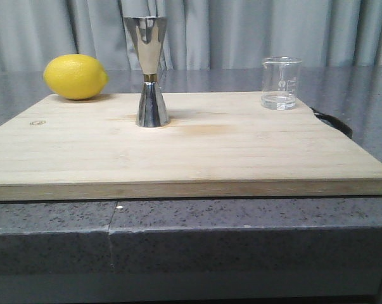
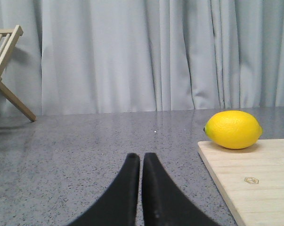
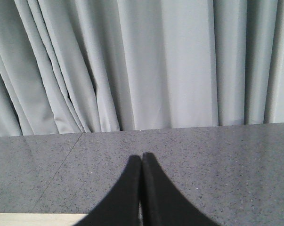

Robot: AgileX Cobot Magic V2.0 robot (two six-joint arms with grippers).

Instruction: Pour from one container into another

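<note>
Standing at the far right of the wooden board, the beaker is well apart from the upright jigger (lemon far left), while left gripper and right gripper are both clenched, empty.

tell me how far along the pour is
Nothing looks done. The small clear glass beaker stands upright on the board's right, liquid inside, apart from the tall shiny steel hourglass jigger. Nothing in hand: left pincer and right pincer are shut, empty. Grasping and pouring remain.
</note>
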